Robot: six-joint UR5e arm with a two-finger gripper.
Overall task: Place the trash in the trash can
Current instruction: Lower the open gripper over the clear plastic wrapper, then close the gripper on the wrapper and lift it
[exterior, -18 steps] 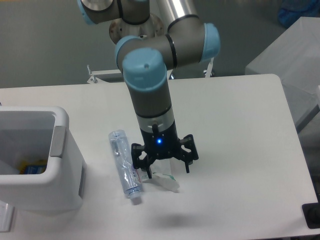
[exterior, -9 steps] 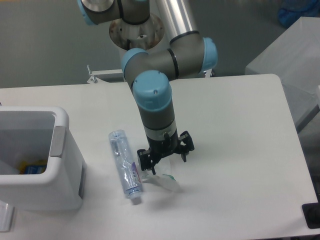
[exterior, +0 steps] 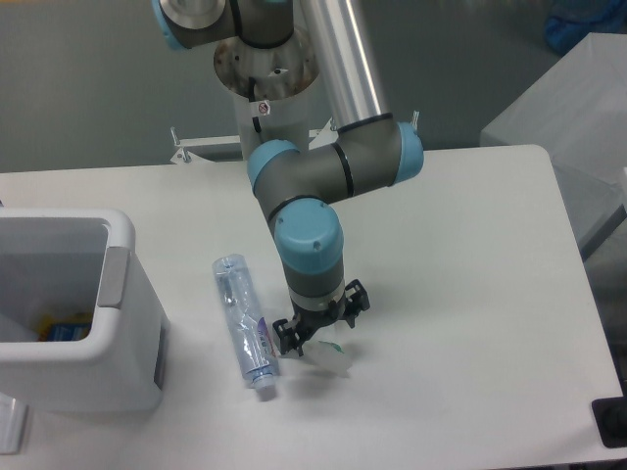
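Note:
A flattened clear bottle [exterior: 244,326] with a blue-red label lies on the white table, cap end toward the front. Just right of it lies a small crumpled clear-white wrapper [exterior: 331,357] with green marks. My gripper [exterior: 322,326] is down low directly over the wrapper's left part, its black fingers open and still above it. The gripper hides part of the wrapper. The white trash can [exterior: 122,286] with a thick rim and grey side panel stands at the left edge, something blue and yellow inside it.
The arm's base column [exterior: 266,88] stands at the back of the table. A grey box [exterior: 558,108] sits beyond the right edge. A black object [exterior: 612,423] is at the front right corner.
The gripper has descended from above the table to just over the wrapper, with the wrist leaning forward. The bottle and wrapper have not moved.

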